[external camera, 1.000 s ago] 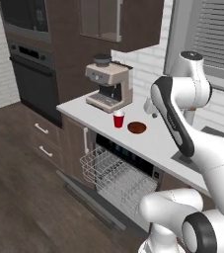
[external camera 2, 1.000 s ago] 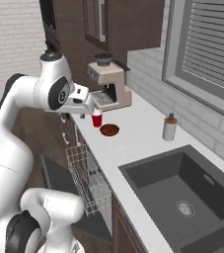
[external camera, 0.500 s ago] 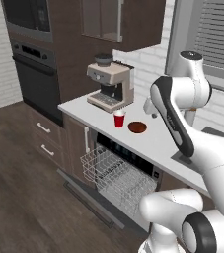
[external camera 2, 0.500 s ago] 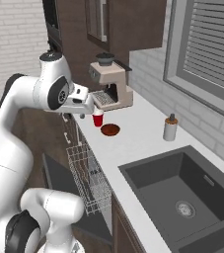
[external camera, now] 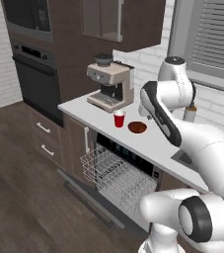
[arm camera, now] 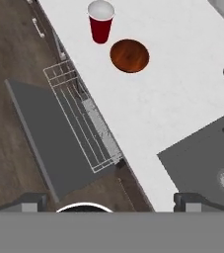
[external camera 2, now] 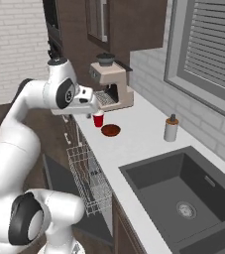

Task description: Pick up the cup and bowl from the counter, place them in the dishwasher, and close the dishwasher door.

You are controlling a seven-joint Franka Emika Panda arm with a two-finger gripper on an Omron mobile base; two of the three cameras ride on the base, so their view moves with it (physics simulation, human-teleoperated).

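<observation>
The red cup [external camera: 119, 119] [external camera 2: 98, 119] [arm camera: 100, 22] stands upright on the white counter [external camera: 155, 143] [arm camera: 182, 99], in front of the coffee machine. The reddish-brown bowl [external camera: 137, 127] [external camera 2: 110, 130] [arm camera: 129, 55] sits just beside it. Below the counter the dishwasher is open: its wire rack [external camera: 116, 175] [external camera 2: 86, 176] [arm camera: 84, 118] is pulled out over the lowered dark dishwasher door [external camera: 84, 195] [arm camera: 39, 133]. My gripper [external camera 2: 79, 113] [arm camera: 111, 198] hangs high over the counter's edge, open and empty. It is well short of the cup and bowl.
A beige coffee machine [external camera: 108, 81] [external camera 2: 111, 87] stands at the counter's far end. A grey soap bottle [external camera 2: 171, 129] sits by the wall, and the dark sink [external camera 2: 183, 193] is nearer. A black wall oven [external camera: 34, 74] and brown drawers stand left of the dishwasher.
</observation>
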